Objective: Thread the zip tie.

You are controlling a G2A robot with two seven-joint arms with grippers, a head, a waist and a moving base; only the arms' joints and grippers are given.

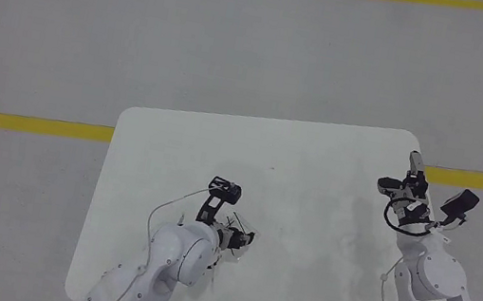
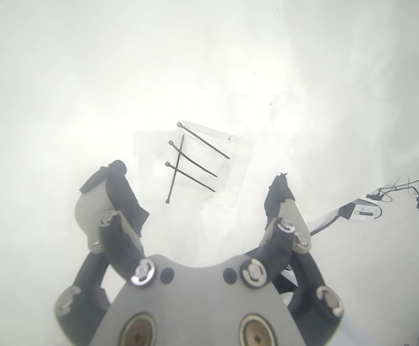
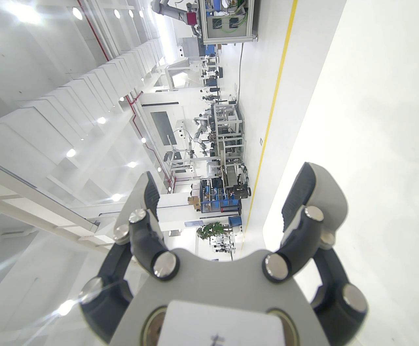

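Near-left on the table (image 1: pixel 316 163), the left gripper (image 2: pixel 199 172) hangs released, jaws spread wide, nothing in them. Four black zip ties (image 2: pixel 193 159) lie flat on a clear plastic bag (image 2: pixel 242 154) just ahead of its fingers (image 2: pixel 114 183). Three run roughly parallel. The crossing tie (image 2: pixel 175 170) cuts across two of them; can't tell whether it sits over or under. The lone tie (image 2: pixel 203 141), farthest from the fingers, touches no other tie as far as I can see.

Right gripper (image 3: pixel 226 188) is parked at the table's right edge, pointing away over the far side, also released and empty, well apart from the ties.

Step in hand, my judgement: pick one tie; threading not started.

How to do it well:
- Go for the lone tie, so no neighbour gets dragged along.
- Turn the wrist so the pads close across the strap, not along it.
- Come down low; the strap is thin and flat and will likely slip out of a high pinch.
- Grip near the head end, leaving the tail free for the right gripper to take and feed through.
- Watch the bag: looks slick and light, could get pinched with the strap or slide and scatter the rest.
- Bring the right arm in towards the middle before trying the thread.
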